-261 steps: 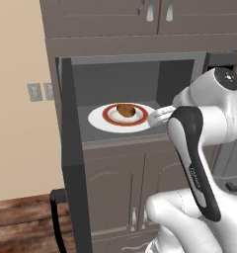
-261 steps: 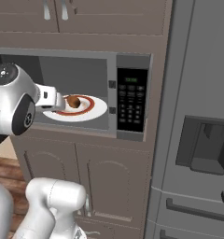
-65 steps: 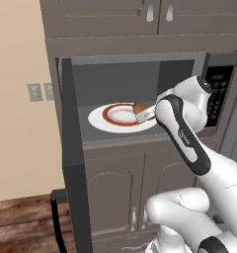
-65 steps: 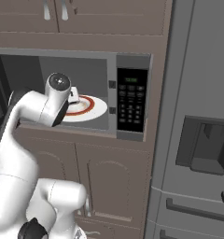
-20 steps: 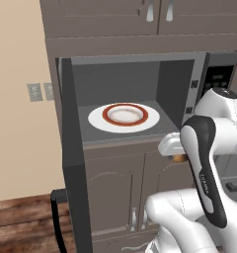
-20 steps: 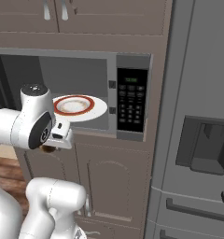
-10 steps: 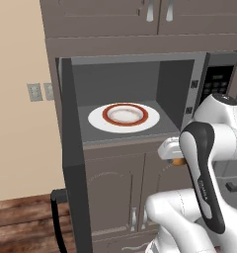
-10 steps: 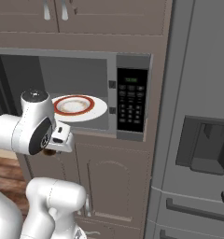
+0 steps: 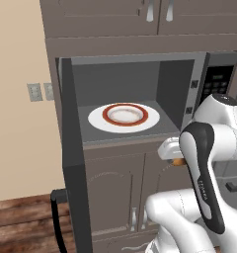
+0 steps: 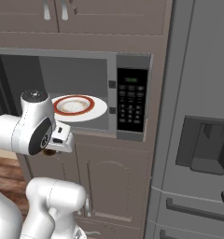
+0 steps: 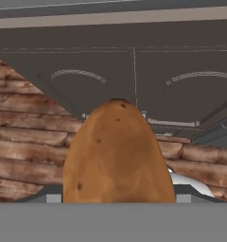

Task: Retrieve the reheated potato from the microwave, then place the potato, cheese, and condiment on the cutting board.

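Note:
The potato (image 11: 118, 156), a tan-brown lump, sits between my gripper's (image 11: 119, 197) jaws and bulks large in the hand view. From the left base view a bit of the potato (image 9: 177, 161) shows under the hand, just below the microwave's (image 9: 182, 79) lower front edge and outside its cavity. The right base view shows the potato (image 10: 48, 151) as a brown bit under my gripper (image 10: 52, 148). The microwave (image 10: 131, 100) stands open. The cheese, the condiment and the cutting board are out of view.
A white red-ringed plate (image 9: 98, 119) lies bare inside the microwave cavity. The open microwave door (image 9: 71, 148) juts forward at the left. Grey cabinet doors (image 9: 115, 192) lie below, a tall fridge (image 10: 198, 140) stands to the right, and wood floor (image 11: 25, 142) lies underneath.
The potato has left the plate and come out of the microwave in my gripper. Over the last second the hand has stayed still in front of the cabinet.

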